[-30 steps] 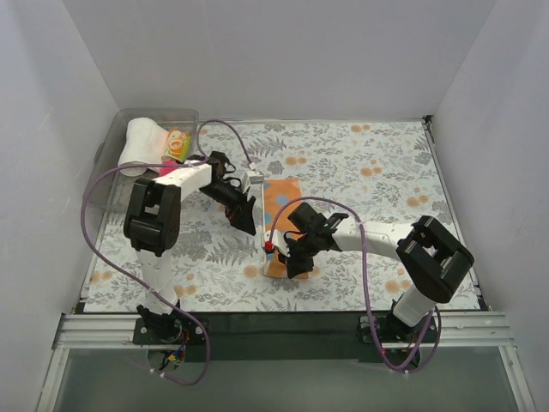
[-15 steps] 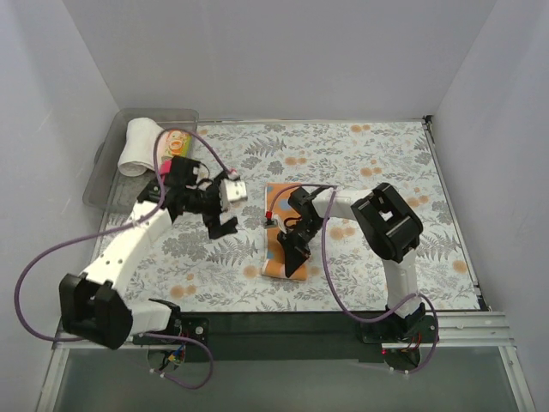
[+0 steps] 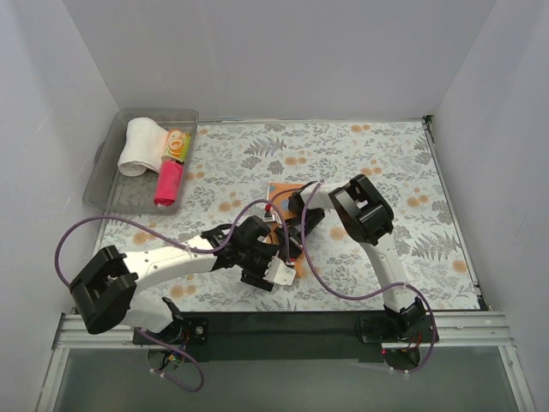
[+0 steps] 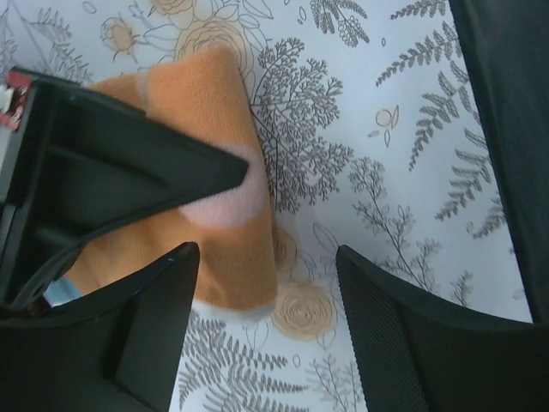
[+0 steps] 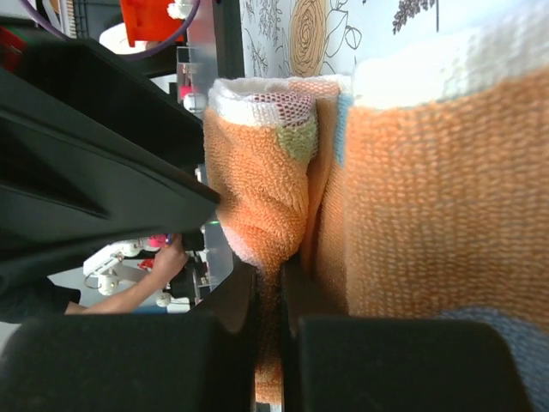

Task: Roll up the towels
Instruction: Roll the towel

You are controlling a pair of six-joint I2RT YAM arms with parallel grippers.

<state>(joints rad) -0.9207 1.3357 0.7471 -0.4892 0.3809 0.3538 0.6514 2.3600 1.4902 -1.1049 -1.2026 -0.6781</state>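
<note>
An orange towel with pale spots lies on the floral table covering; in the top view its far end and bits of its near end show around the grippers. My right gripper is shut on a folded-over edge of this towel; in the top view it sits over the towel's middle. My left gripper is open and empty, its fingers straddling the edge of the towel's near end; in the top view it is close beside the right one. A white rolled towel, a yellow patterned one and a magenta one lie in the bin.
The clear plastic bin stands at the far left against the wall. The grey-and-orange floral covering spreads over the table. White walls close in on three sides. Purple cables loop near both arms.
My left arm has swung from near the bin down to the towel's near end. My right gripper has stayed shut on the towel in about the same place.
</note>
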